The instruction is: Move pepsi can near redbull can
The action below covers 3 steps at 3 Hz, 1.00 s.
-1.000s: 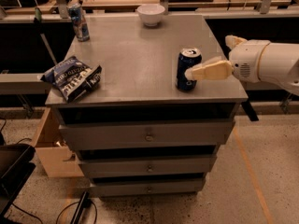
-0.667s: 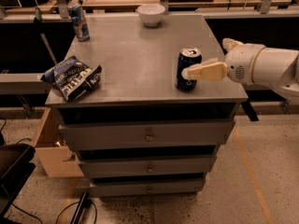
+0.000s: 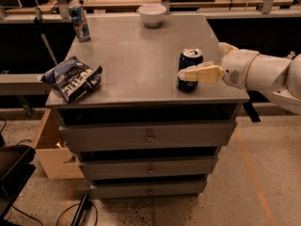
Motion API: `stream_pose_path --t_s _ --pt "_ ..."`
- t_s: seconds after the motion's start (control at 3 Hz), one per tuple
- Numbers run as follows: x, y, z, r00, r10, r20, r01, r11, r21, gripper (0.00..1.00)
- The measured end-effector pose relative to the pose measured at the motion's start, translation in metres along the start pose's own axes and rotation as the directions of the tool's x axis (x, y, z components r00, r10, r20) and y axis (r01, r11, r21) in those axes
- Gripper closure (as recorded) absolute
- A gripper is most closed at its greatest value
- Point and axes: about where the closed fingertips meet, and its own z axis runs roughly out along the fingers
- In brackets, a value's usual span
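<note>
The pepsi can [image 3: 189, 62], stout and navy blue with a silver top, stands upright near the right front of the grey cabinet top [image 3: 136, 55]. My gripper [image 3: 200, 61] reaches in from the right at the can's height. Its jaws stand apart on either side of the can, and the near cream finger [image 3: 200, 73] lies across the can's front. The redbull can [image 3: 80, 21], slim with blue and silver panels, stands upright at the far left corner, well away from the gripper.
A dark blue chip bag [image 3: 73, 78] lies at the left front edge. A white bowl [image 3: 152, 14] sits at the back middle. The cabinet has three drawers [image 3: 149, 136] below. A cardboard box [image 3: 54, 149] stands on the floor to the left.
My gripper has moved left, further along the pepsi can, so the near finger now crosses its front. The can has not moved.
</note>
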Motion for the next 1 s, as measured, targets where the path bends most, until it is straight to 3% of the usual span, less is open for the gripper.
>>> stream_pose_path --t_s 0.67,1.0 --pt "0.0014 0.0057 0.0141 1.000 0.000 0.029 0.001 0.9995 -0.031 0.41" --pt "0.0002 0.0082 0.0161 1.000 -0.001 0.029 0.002 0.9994 -0.036 0.72"
